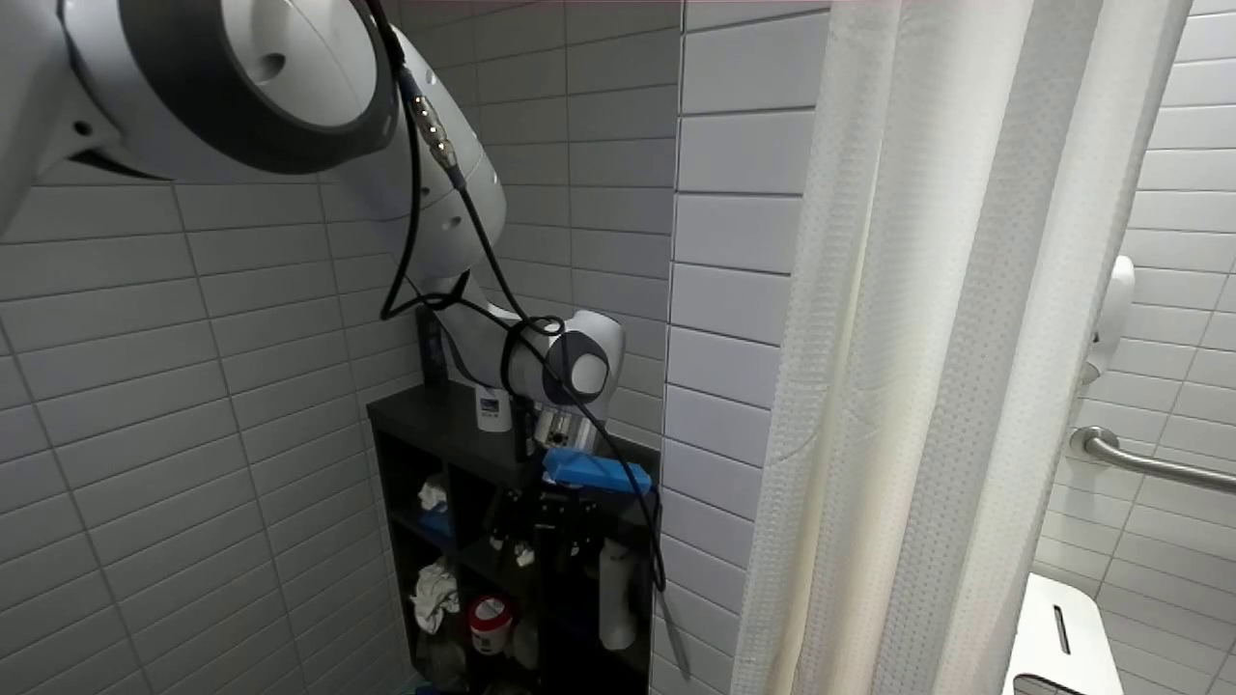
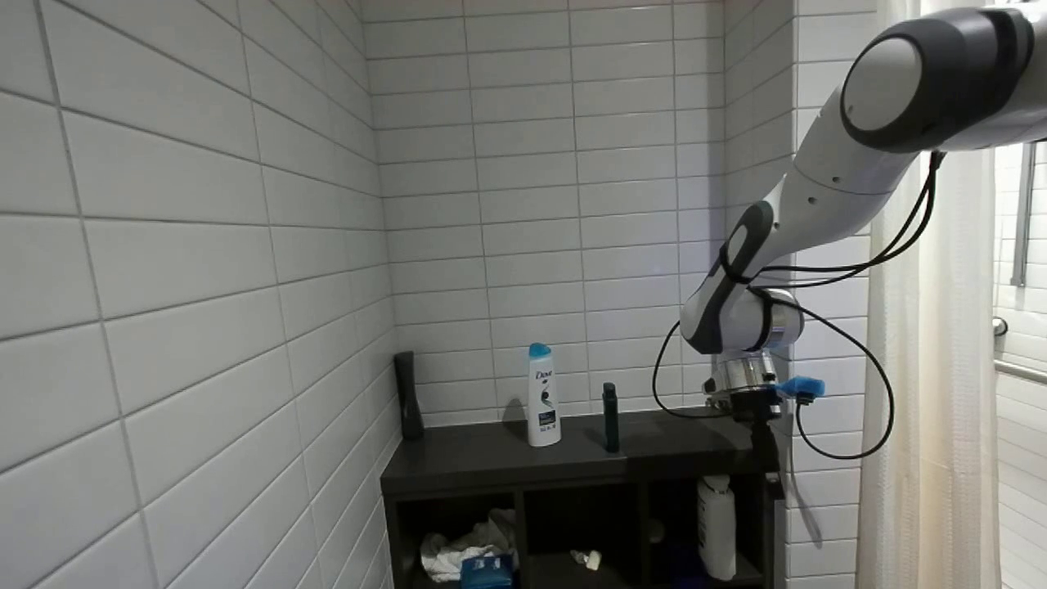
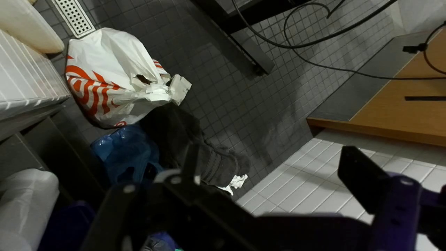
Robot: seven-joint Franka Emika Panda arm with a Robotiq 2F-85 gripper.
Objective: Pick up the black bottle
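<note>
Two dark upright containers stand on the black shelf top; I cannot tell which is the black bottle. The short, slim dark container (image 2: 611,417) is right of the white bottle, and it also shows in an exterior view (image 1: 523,430). The tall, waisted dark container (image 2: 409,397) stands in the left corner and shows, partly behind the arm, in an exterior view (image 1: 431,347). My gripper (image 2: 767,466) hangs in front of the shelf's right end, pointing down, apart from both. In the wrist view the gripper (image 3: 271,167) is open with nothing between its fingers.
A white bottle with a blue cap (image 2: 542,397) stands between the dark containers on the shelf unit (image 2: 499,462). Tiled walls enclose the shelf. A curtain (image 2: 916,368) hangs right of it. A cable (image 2: 887,384) loops from the arm. A plastic bag (image 3: 104,62) lies on the floor.
</note>
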